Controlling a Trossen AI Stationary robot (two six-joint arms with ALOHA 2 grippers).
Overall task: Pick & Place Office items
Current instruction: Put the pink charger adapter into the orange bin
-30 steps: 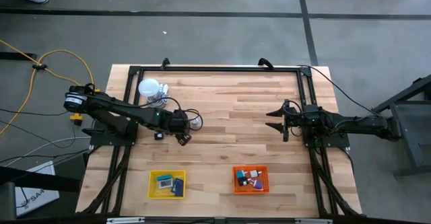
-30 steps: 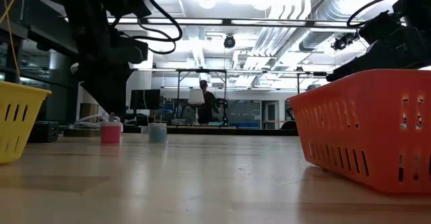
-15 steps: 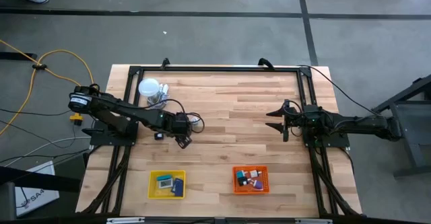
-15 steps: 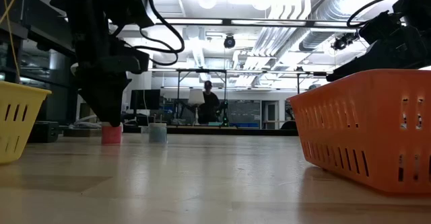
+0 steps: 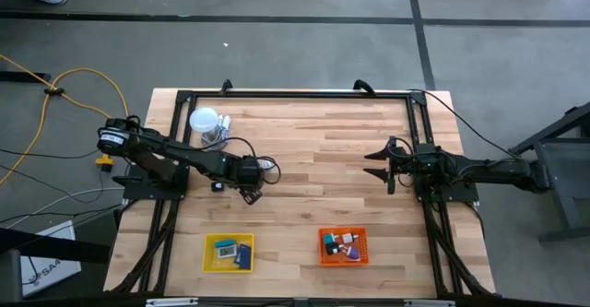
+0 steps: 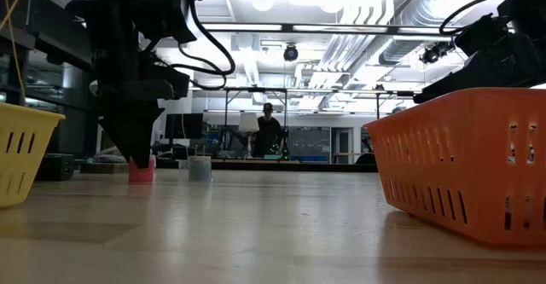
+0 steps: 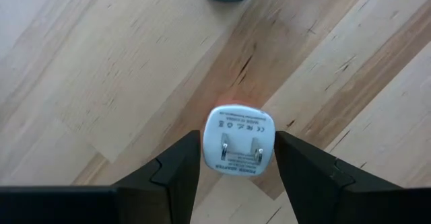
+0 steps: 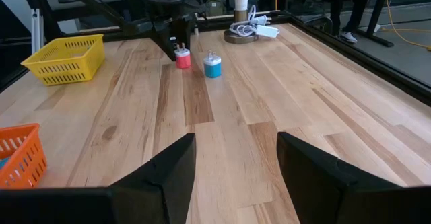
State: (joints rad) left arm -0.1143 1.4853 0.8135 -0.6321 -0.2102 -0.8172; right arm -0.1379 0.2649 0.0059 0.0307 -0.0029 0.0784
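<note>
My left gripper (image 7: 239, 158) sits low over a red-bodied plug adapter (image 7: 238, 140), fingers spread to either side of it.

From the left wrist view I see the adapter's white pronged face between my two dark fingers (image 7: 180, 169), with a sliver of wood showing on each side, so I cannot tell whether they touch it; it stands on the wooden table (image 5: 313, 150); a blue adapter (image 8: 212, 66) stands just beside it; the white globe (image 5: 204, 121) is near, toward the far left corner; the yellow tray (image 5: 228, 253) and orange tray (image 5: 343, 246) at the near edge each hold small items; my right gripper (image 5: 379, 168) waits open, well apart on the right side.
</note>
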